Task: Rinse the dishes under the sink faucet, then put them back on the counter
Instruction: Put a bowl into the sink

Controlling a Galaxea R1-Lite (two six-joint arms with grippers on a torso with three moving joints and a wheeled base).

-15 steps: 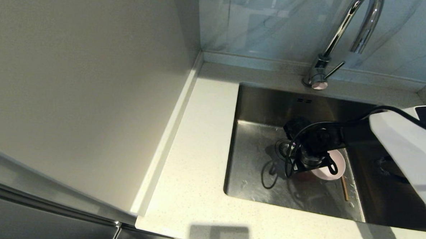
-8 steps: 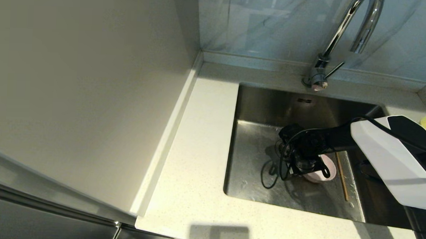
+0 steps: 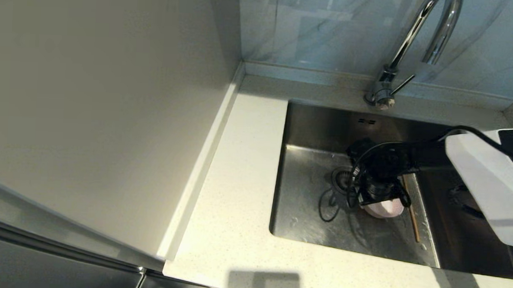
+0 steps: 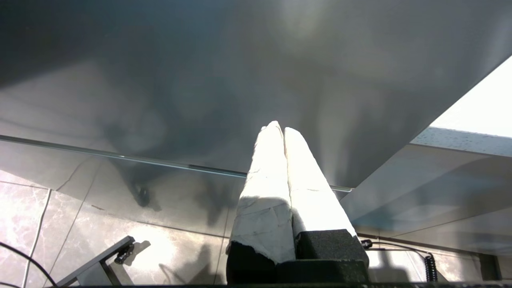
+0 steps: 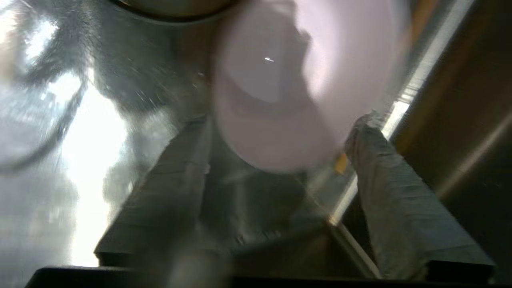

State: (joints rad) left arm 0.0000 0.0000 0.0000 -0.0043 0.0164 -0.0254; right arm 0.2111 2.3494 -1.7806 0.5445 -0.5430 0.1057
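One pale pink bowl (image 3: 385, 209) sits on the floor of the sink (image 3: 310, 194), near the round drain (image 3: 340, 179), and one brown chopstick (image 3: 412, 217) lies just beside it along the basin's right side; a second chopstick cannot be made out. The right end effector (image 3: 377, 197) hangs directly over the bowl, and the right wrist view shows its two fingers (image 5: 384, 192) spread wide apart, with the bowl (image 5: 296, 88) beyond their tips and nothing clamped between them. One chrome faucet (image 3: 410, 47) rises behind the basin. The off-white table (image 3: 240, 212) surrounds the sink. The left end effector (image 4: 280, 132) is parked below the table, fingers pressed together.
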